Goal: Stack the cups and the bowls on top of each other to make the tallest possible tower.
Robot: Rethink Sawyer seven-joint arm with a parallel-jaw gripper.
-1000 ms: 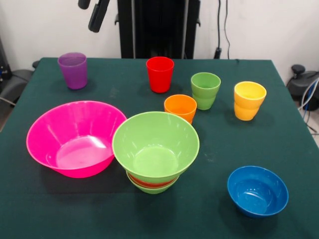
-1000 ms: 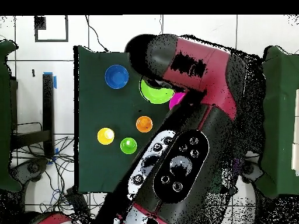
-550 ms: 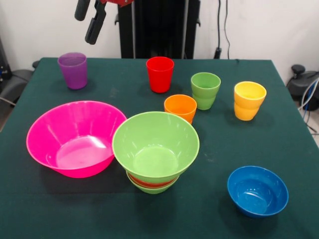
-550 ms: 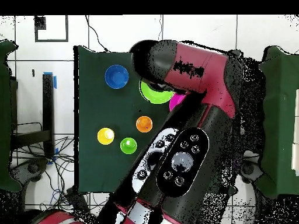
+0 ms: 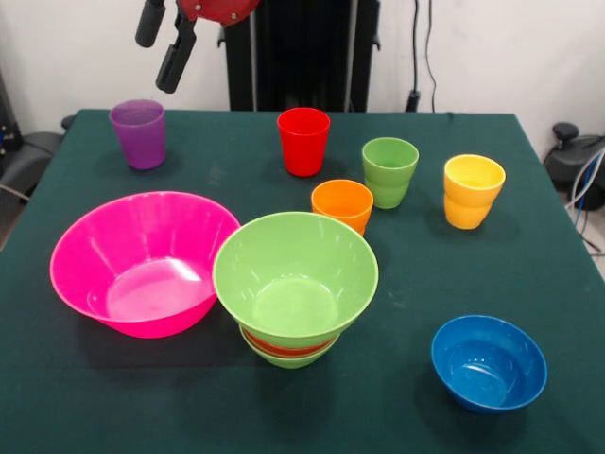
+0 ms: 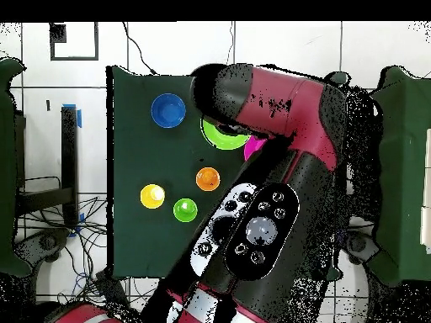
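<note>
My gripper (image 5: pixel 161 38) open and empty, high above the pink bowl (image 5: pixel 138 133), apart from the tower (image 5: pixel 294 284).

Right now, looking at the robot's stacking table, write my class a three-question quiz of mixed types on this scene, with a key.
1. True or false: the blue bowl is nested in the tower.
2. Which cup stands nearest the large green bowl?
A. purple cup
B. orange cup
C. yellow cup
3. Fill in: the gripper hangs above the ______ bowl.

Key: 1. False, it sits alone on the table. 2. B. 3. Pink.
</note>
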